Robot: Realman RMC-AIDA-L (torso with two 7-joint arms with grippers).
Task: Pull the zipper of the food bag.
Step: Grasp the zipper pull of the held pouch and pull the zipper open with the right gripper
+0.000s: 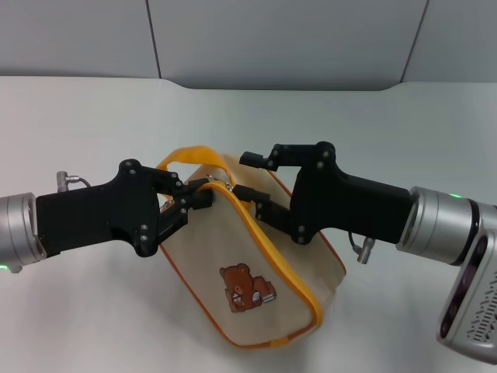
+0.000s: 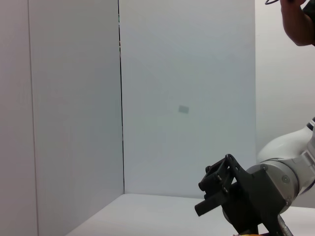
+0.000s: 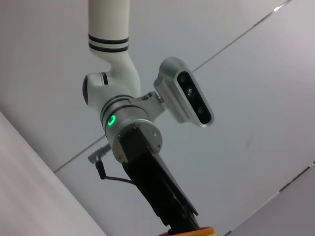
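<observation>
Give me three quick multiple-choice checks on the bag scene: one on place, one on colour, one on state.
1. Where is the left claw?
A. At the top end of the boxy cream canvas food bag, by the orange-yellow zipper band
B. On the brown bear patch
C. Parked off the table

2. What colour is the bag's looped strap handle?
A. Blue
B. Orange
C. Black

3. How does the right claw stand?
A. Shut on the bear patch
B. Open, at the bag's top far edge
C. Out of view

Answers: 1 A, the head view shows its fingers at the bag's top end. 2 B, the loop is orange. 3 B, its two fingers are spread apart beside the bag's top.
</observation>
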